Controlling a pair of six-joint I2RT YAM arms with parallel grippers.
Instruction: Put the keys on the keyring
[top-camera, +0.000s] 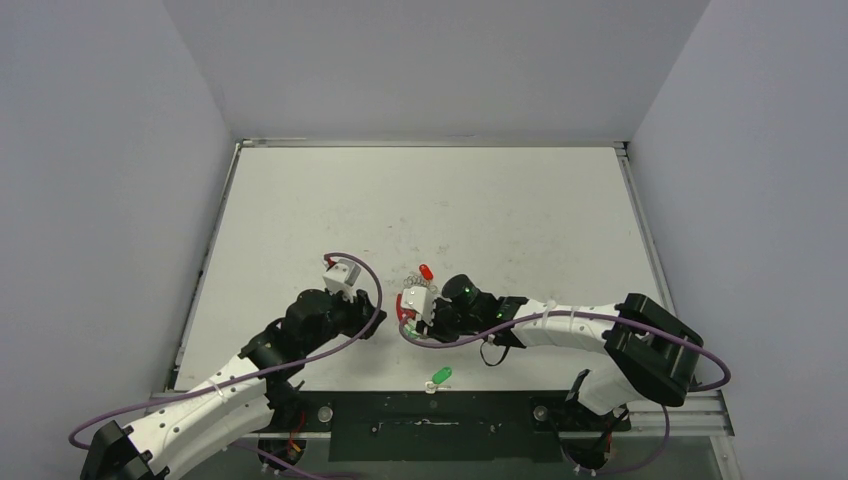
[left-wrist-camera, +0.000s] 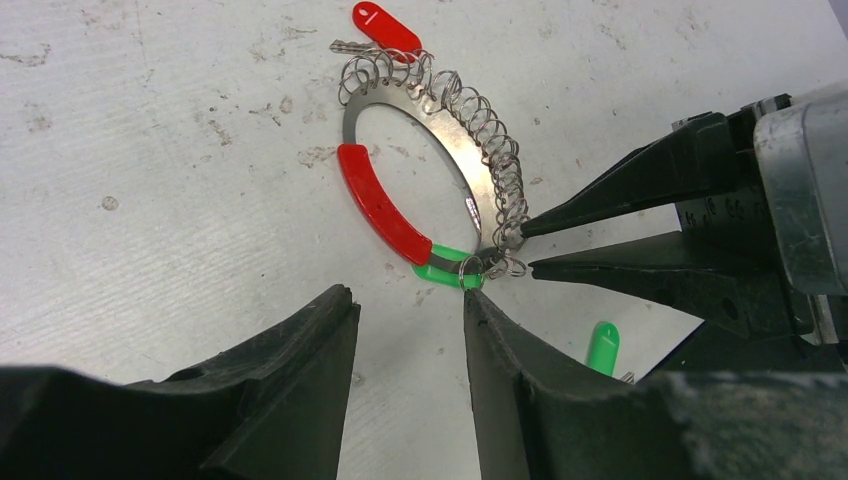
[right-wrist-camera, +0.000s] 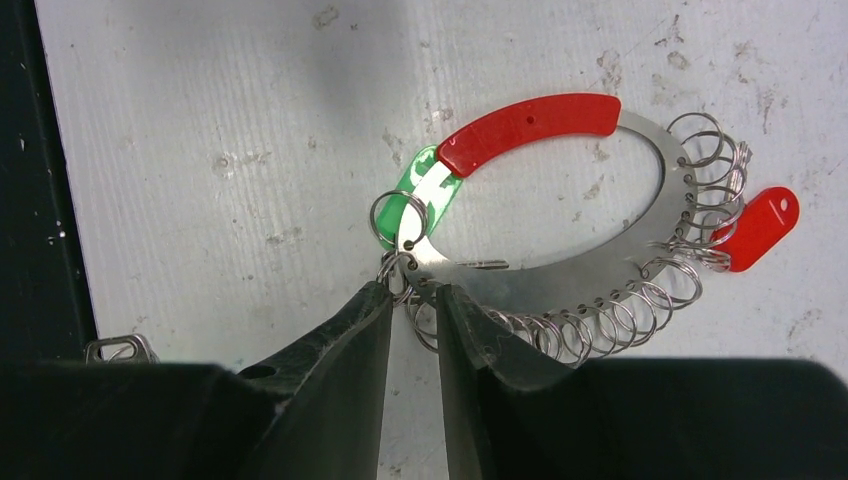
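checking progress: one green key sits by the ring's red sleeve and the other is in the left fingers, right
No: the left fingers are empty. The top view shows the other green key lying loose on the table, close to its near edge. The rest holds.

keyring (right-wrist-camera: 590, 272): silvery band and wire coils, glossy red sleeve (right-wrist-camera: 530, 118) on one arc. key on the ring (right-wrist-camera: 412, 180): green head. loose key (top-camera: 440, 376): green head. tag (right-wrist-camera: 760, 225): red. table (top-camera: 450, 200): white, grey scuff speckles.
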